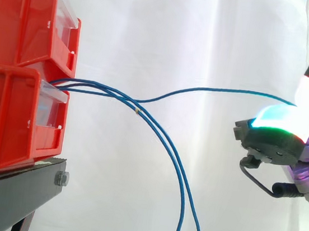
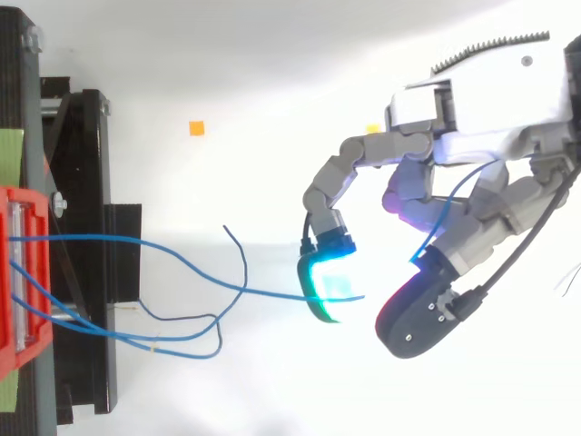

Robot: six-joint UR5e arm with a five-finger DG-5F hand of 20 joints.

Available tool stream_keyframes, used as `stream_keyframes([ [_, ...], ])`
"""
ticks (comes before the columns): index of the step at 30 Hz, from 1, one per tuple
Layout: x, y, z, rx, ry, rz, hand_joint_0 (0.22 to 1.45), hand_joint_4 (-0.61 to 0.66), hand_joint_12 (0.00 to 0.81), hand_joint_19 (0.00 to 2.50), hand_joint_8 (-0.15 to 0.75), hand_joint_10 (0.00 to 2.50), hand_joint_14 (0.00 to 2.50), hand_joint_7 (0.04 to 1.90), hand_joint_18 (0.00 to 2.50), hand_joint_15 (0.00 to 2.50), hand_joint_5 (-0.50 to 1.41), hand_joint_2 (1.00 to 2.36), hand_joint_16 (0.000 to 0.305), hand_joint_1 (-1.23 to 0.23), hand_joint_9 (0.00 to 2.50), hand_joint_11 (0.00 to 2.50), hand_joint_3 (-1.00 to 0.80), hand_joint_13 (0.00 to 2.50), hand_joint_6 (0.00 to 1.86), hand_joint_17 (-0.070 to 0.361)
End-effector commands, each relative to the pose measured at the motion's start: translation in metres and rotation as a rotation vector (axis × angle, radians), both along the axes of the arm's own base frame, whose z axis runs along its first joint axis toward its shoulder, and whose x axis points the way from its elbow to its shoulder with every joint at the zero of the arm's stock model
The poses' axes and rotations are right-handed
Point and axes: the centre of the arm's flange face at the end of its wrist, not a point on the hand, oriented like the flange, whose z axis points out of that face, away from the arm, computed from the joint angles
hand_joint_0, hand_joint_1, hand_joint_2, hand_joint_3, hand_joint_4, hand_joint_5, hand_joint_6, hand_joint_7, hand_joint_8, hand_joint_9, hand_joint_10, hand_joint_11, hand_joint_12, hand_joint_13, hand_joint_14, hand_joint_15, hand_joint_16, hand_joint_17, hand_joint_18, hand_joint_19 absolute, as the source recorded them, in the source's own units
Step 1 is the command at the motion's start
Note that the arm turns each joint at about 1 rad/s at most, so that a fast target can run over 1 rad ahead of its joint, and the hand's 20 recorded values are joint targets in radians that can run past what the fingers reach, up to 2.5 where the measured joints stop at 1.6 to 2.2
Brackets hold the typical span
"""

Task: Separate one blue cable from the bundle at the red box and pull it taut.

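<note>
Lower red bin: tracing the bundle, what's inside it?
Blue cables enter the lower red bin over its clear front; their ends hide behind its red wall. The hand pinches one blue cable.

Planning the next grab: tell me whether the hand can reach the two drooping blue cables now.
Probably yes for the path: nothing stands between the hand and the drooping cables. But its fingers pinch the separated blue cable, so it would have to let go first.

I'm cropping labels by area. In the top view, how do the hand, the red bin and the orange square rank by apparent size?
1. Hand.
2. Red bin, counting the part in view at the left edge.
3. Orange square, by far the smallest.
</note>
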Motion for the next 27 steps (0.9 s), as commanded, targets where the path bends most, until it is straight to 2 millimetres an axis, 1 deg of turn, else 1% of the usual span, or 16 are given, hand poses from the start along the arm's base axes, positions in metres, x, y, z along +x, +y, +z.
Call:
stream_keyframes([
  [1,0.0,0.001,-0.001,-0.006,-0.025,-0.004,0.63,-0.18,0.258,2.1,0.188,1.71,2.5,1.04,1.31,0.92,-0.02,1.02,0.035,-0.87,1.59,1.47,-0.09,0.89,0.89,0.08],
  [8,0.014,0.006,0.007,-0.029,-0.135,0.0,0.63,-0.18,0.261,2.1,0.189,1.71,2.5,1.04,1.31,0.93,-0.02,1.02,0.036,-0.87,1.59,1.47,-0.09,0.9,0.89,0.081],
  [14,0.006,0.01,-0.01,-0.109,-0.106,0.028,0.63,-0.18,0.261,2.09,0.19,1.7,2.5,1.04,1.31,0.93,-0.02,1.02,0.035,-0.87,1.6,1.47,-0.09,0.9,0.89,0.079],
  [16,0.005,0.01,-0.013,-0.118,-0.106,0.03,0.63,-0.18,0.259,2.1,0.19,1.7,2.5,1.04,1.31,0.92,-0.02,1.02,0.036,-0.87,1.6,1.47,-0.09,0.9,0.89,0.08],
  [18,0.002,0.011,-0.02,-0.137,-0.106,0.036,0.63,-0.18,0.262,2.09,0.189,1.7,2.5,1.04,1.31,0.92,-0.02,1.02,0.035,-0.87,1.6,1.47,-0.09,0.9,0.89,0.079],
  [22,0.002,0.011,-0.021,-0.142,-0.114,0.037,0.64,-0.18,0.259,2.09,0.198,1.7,2.5,1.04,1.31,0.92,-0.02,1.01,0.036,-0.87,1.6,1.47,-0.09,0.9,0.89,0.082],
  [26,0.003,0.011,-0.018,-0.147,-0.124,0.038,0.63,-0.18,0.262,2.09,0.19,1.7,2.5,1.04,1.31,0.92,-0.02,1.02,0.036,-0.88,1.6,1.47,-0.09,0.9,0.89,0.082],
  [27,0.003,0.011,-0.02,-0.147,-0.121,0.038,0.64,-0.18,0.262,2.08,0.192,1.7,2.5,1.04,1.31,0.92,-0.02,1.01,0.036,-0.88,1.6,1.47,-0.09,0.9,0.89,0.082],
])
